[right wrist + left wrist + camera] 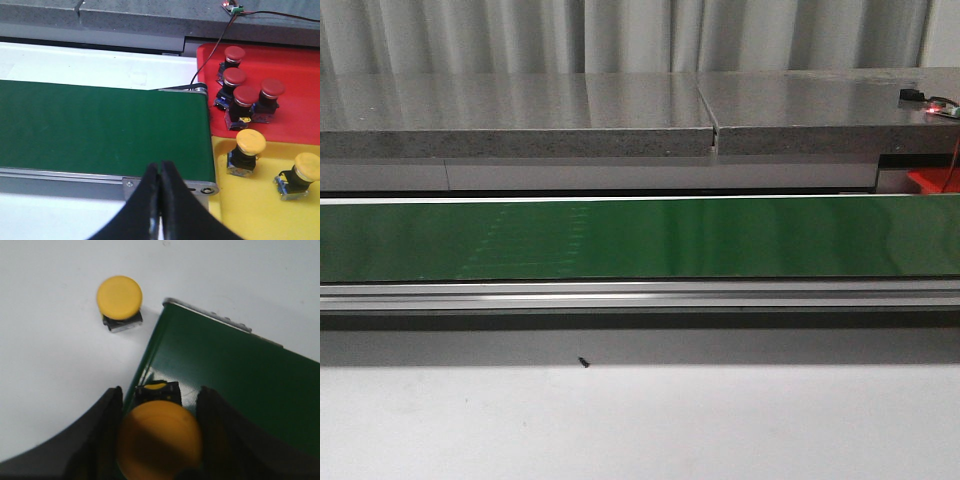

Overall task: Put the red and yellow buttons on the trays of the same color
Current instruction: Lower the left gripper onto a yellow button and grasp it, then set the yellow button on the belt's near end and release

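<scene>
— Closest to our left wrist camera is a yellow button (159, 437), gripped between the dark fingers (220, 432) of our left gripper (159, 440) and hanging over the end of the green belt (225, 375). Why hold it there?

— We judge we're feeding it onto the belt, so it rides across to the trays. A second yellow button (120, 302) sits on the white table (50, 355) just beside the belt's corner, probably waiting its turn.

— And our right gripper (161, 200)?

— Jaws pressed together on nothing, poised above the belt's near edge at the tray end. We read that as waiting for a delivery.

— How far along are we?

— Four red buttons (245, 97) cluster upright on the red tray (295, 55); two yellow ones (247, 150) stand apart on the yellow tray (260, 210). All match so far.

— From the front?

— Only bare belt, a grey counter (520, 115) behind, and a sliver of red tray.
</scene>
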Motion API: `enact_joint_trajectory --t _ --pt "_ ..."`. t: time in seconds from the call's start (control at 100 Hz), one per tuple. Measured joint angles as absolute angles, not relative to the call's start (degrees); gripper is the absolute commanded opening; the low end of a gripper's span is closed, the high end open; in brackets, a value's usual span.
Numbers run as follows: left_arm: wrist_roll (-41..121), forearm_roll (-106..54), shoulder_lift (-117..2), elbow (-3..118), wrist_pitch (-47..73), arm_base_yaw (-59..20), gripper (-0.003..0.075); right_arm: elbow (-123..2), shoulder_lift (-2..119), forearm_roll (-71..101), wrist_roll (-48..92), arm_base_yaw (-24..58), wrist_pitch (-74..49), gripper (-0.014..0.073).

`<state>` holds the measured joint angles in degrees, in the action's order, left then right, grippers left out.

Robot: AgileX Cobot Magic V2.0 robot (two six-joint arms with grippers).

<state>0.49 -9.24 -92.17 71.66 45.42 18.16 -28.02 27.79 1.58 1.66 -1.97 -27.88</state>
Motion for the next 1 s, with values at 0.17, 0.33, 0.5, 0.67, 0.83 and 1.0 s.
enact_joint_trajectory --t 0.17,0.33,0.5,0.67,0.83,1.0 --pt "0.49 -9.36 -92.17 67.97 41.84 16.65 0.0174 -28.02 27.79 1.58 1.66 -1.97 -27.88 -0.0067" --pt "1.55 -10.87 -92.17 67.27 40.86 16.41 0.0333 -28.02 27.79 1.58 1.66 -1.97 -27.88 -0.0067" --pt "7.24 -17.38 -91.83 67.18 40.86 16.41 0.0589 -28.02 27.79 1.58 1.66 -1.97 -27.88 -0.0067" --pt "9.82 -23.51 -89.16 67.05 39.73 16.41 0.0596 -28.02 27.79 1.58 1.66 -1.97 -27.88 -0.0067" --pt "9.89 -24.78 -86.56 67.45 38.81 18.04 0.0585 -28.02 27.79 1.58 1.66 -1.97 -27.88 -0.0067" --pt "7.99 -24.38 -86.79 68.05 38.28 22.67 0.0585 -28.02 27.79 1.58 1.66 -1.97 -27.88 -0.0067"
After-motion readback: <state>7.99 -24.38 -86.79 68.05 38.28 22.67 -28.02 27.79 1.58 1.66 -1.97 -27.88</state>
